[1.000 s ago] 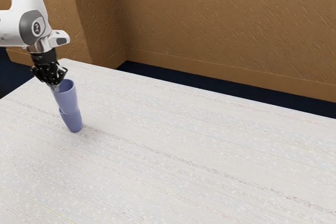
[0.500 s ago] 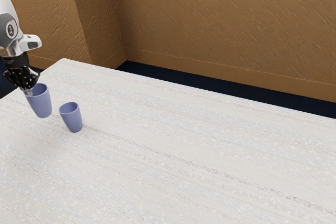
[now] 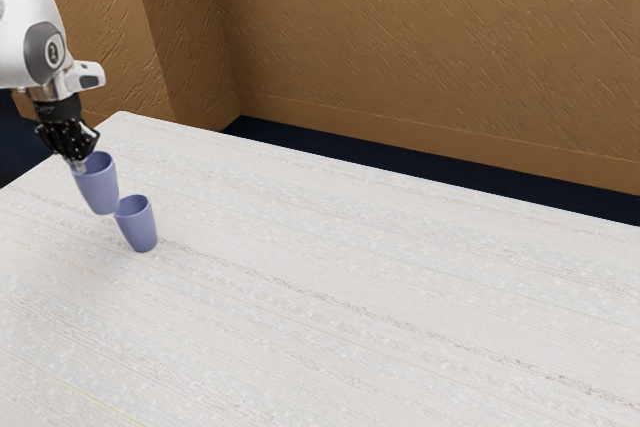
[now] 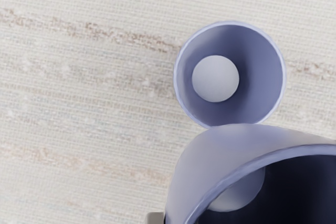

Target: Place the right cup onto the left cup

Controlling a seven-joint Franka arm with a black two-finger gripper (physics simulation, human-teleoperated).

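Hanging in the air, one blue cup (image 3: 99, 192) is pointing its open mouth up. The jaws are closing tight on it near its rim, so they are holding it up. It is floating higher than the other cup (image 3: 138, 229), and over to the exterior view's left of it. The other cup is standing on the pale surface (image 3: 350, 277), and it is facing mouth up too. In the wrist view, the held cup is covering a bit of the other cup's rim, and the other cup's round bottom is showing inside. Whether the two cups are touching is staying hard to tell. The white arm (image 3: 22, 47) is reaching in from the exterior view's left. A bumpy brown wall (image 3: 400, 57) is standing behind the surface.
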